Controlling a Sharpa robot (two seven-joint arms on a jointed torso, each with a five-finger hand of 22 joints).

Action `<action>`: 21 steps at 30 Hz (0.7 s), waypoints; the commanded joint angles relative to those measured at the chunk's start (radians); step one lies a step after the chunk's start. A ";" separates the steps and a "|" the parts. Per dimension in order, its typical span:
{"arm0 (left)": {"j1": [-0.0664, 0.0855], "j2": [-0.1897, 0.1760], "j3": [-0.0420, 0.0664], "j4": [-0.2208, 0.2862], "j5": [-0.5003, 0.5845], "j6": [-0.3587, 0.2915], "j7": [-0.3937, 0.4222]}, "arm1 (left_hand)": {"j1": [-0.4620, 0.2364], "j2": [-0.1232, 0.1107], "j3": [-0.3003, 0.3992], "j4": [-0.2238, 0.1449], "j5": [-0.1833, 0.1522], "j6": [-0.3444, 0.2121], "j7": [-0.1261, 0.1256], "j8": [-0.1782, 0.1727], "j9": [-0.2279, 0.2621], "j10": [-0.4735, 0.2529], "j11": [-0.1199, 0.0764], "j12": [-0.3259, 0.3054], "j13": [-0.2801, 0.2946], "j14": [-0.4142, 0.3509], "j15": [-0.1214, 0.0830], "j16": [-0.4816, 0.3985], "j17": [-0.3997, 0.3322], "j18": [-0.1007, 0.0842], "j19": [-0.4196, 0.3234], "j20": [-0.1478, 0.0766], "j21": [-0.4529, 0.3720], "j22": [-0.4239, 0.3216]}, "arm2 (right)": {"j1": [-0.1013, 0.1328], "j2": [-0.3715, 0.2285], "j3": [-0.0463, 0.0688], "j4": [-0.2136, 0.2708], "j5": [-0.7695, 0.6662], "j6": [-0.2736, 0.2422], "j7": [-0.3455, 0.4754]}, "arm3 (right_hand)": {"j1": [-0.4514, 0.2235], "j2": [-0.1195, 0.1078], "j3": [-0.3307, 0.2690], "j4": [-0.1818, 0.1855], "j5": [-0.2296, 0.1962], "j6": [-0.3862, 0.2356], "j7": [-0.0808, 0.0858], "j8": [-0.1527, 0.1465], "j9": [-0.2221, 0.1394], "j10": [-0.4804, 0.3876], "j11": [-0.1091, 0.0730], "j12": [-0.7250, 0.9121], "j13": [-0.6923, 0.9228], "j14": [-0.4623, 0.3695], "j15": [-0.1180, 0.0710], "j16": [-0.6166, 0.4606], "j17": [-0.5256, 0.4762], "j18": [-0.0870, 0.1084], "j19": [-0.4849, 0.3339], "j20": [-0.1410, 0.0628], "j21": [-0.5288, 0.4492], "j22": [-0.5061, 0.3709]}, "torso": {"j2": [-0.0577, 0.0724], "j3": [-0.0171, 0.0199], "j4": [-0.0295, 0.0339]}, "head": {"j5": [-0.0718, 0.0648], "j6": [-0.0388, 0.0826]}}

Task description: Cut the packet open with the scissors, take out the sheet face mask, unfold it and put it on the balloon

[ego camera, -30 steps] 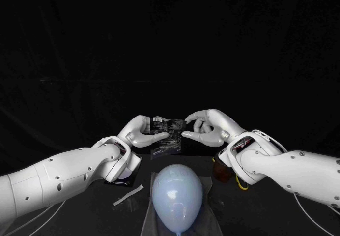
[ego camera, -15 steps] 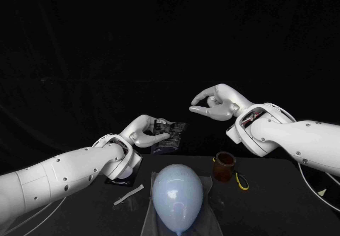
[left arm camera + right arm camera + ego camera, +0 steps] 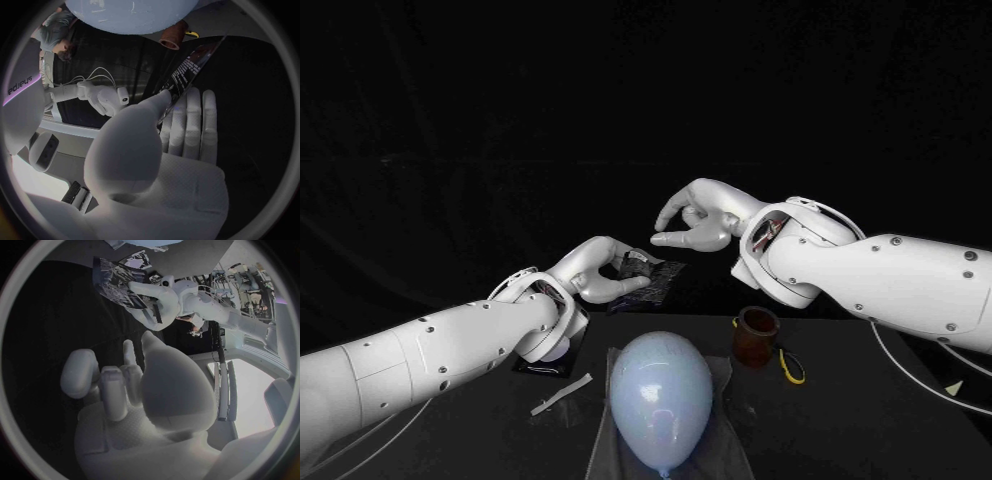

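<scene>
Two hands were crowding the packet [image 3: 648, 279] a second ago, and now just one is gripping it. The left hand [image 3: 600, 272] is pinching the dark, glossy, white-printed sachet between thumb and fingers, above the far side of the table [image 3: 877, 425], beyond the balloon [image 3: 661, 398]. The right hand [image 3: 689, 218] has pulled off. It is hanging higher than the packet and clear of it, a little lower than half a second ago, its fingers curling in toward the thumb with nothing showing in them (the right wrist view is saying the same). The packet is lying flatter than before, no longer standing upright, and in the left wrist view its thin edge is running along the left hand's straight fingers [image 3: 195, 125]. The left arm is reaching forward low, wrist bending upward. The right arm is coming in higher, wrist dropping so the palm is facing down. On the table the balloon is lying pale blue, smooth and egg-shaped, its narrow end toward the robot, on a grey cloth. Right of it a round brown cup [image 3: 757, 336] is standing upright, with the yellow handle loop of the scissors [image 3: 793, 369] just beside it. A thin pale strip [image 3: 561, 395] is lying flat left of the balloon.
</scene>
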 commanded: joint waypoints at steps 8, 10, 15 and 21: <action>0.001 0.003 0.001 0.003 -0.039 -0.002 -0.012 | 0.014 0.001 -0.003 -0.003 0.004 0.007 0.002 0.002 0.024 0.006 -0.002 -0.001 0.000 0.002 -0.002 0.003 0.001 0.020 0.004 0.000 0.004 0.002 | -0.004 0.020 0.000 0.010 -0.147 0.082 -0.090 | 0.010 -0.011 0.005 0.000 0.057 0.010 0.000 -0.002 -0.004 0.060 -0.002 0.006 0.192 0.106 -0.004 0.004 0.260 -0.017 0.003 0.000 0.011 0.010 | 0.000 0.0012 -0.0015 | 0.000 -0.007; 0.001 0.003 0.001 0.004 -0.039 0.000 -0.014 | 0.014 0.001 -0.003 -0.003 0.004 0.007 0.002 0.002 0.024 0.006 -0.002 -0.001 0.000 0.002 -0.002 0.003 0.001 0.020 0.004 0.000 0.004 0.002 | -0.006 0.021 0.000 0.012 -0.153 0.088 -0.094 | 0.012 -0.013 0.008 0.000 0.069 0.011 0.000 -0.002 -0.004 0.060 -0.002 0.006 0.192 0.106 -0.005 0.004 0.260 -0.017 0.003 0.000 0.012 0.012 | 0.000 0.0014 -0.0015 | 0.000 -0.010; 0.002 0.002 0.001 0.005 -0.037 0.006 -0.019 | 0.014 0.001 -0.003 -0.003 0.004 0.007 0.002 0.002 0.024 0.006 -0.002 -0.001 0.000 0.002 -0.002 0.003 0.001 0.020 0.004 0.000 0.004 0.002 | -0.011 0.016 0.000 0.024 -0.163 0.103 -0.099 | 0.012 -0.019 0.013 0.003 0.091 0.013 -0.001 -0.002 -0.005 0.058 -0.002 0.004 0.190 0.106 -0.005 0.004 0.260 -0.016 0.001 -0.001 0.010 0.013 | 0.000 0.0013 -0.0010 | 0.000 -0.014; 0.002 0.002 0.001 0.004 -0.033 0.012 -0.023 | 0.014 0.001 -0.003 -0.003 0.004 0.007 0.002 0.002 0.024 0.006 -0.002 -0.001 0.000 0.002 -0.002 0.003 0.001 0.020 0.004 0.000 0.004 0.002 | -0.014 0.007 0.000 0.038 -0.167 0.107 -0.101 | 0.008 -0.023 0.021 0.006 0.118 0.017 -0.002 -0.001 -0.006 0.060 -0.003 0.006 0.193 0.106 -0.005 0.004 0.260 -0.016 -0.001 -0.001 0.011 0.016 | 0.000 0.0014 -0.0019 | 0.000 -0.018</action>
